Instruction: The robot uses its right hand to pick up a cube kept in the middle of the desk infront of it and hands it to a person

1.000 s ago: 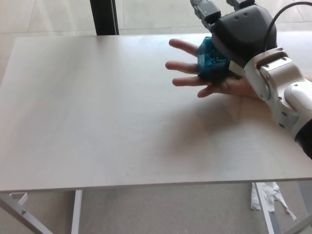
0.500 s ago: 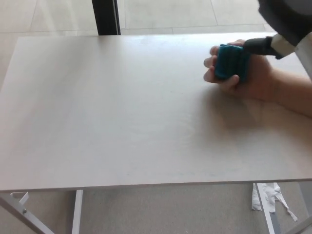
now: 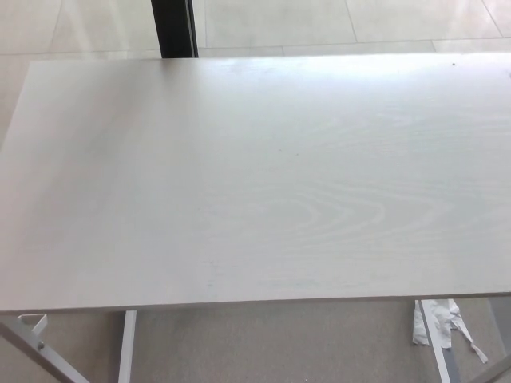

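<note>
Across the head view, the desk [image 3: 239,199] fills almost the whole picture: a pale, whitish wood-grain top with a faint oval grain pattern right of centre and a bright band of reflected light along its far edge. Its near edge runs level across the lower part of the picture, and white metal legs [image 3: 126,347] show beneath it at the lower left and lower right. Behind the far edge, a dark vertical post [image 3: 173,28] stands left of centre against a light tiled floor [image 3: 359,20]. Below the near edge at the lower right, a crumpled white scrap of paper or tape [image 3: 437,321] lies on the grey floor beside a leg. Neither robot hand appears in the view, so finger spread and hold on either one cannot be told. The cube is not visible anywhere in the view; its location cannot be told.
</note>
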